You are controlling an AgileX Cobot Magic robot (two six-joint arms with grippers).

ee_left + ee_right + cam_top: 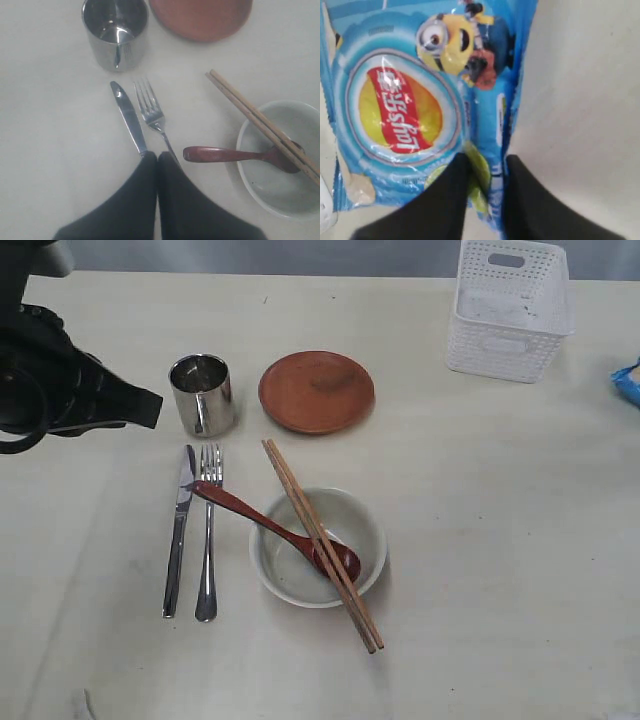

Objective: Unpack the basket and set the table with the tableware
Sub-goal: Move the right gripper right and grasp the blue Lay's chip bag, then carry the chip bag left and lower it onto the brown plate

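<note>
The tableware lies on the table (500, 540): a steel mug (202, 395), a brown plate (316, 392), and a knife (178, 530) beside a fork (208, 540). A reddish wooden spoon (270, 525) and two chopsticks (300, 500) rest across the cream bowl (370, 525). The white basket (500, 345) stands at the back right. My left gripper (158, 155) is shut and empty, high above the table beside the mug. My right gripper (487, 162) is closing on the edge of the blue snack bag (405, 100); this gripper is out of the exterior view.
In the exterior view only a corner of the blue snack bag (628, 380) shows, at the right edge, right of the basket. The left arm (60, 390) fills the left side, close to the mug.
</note>
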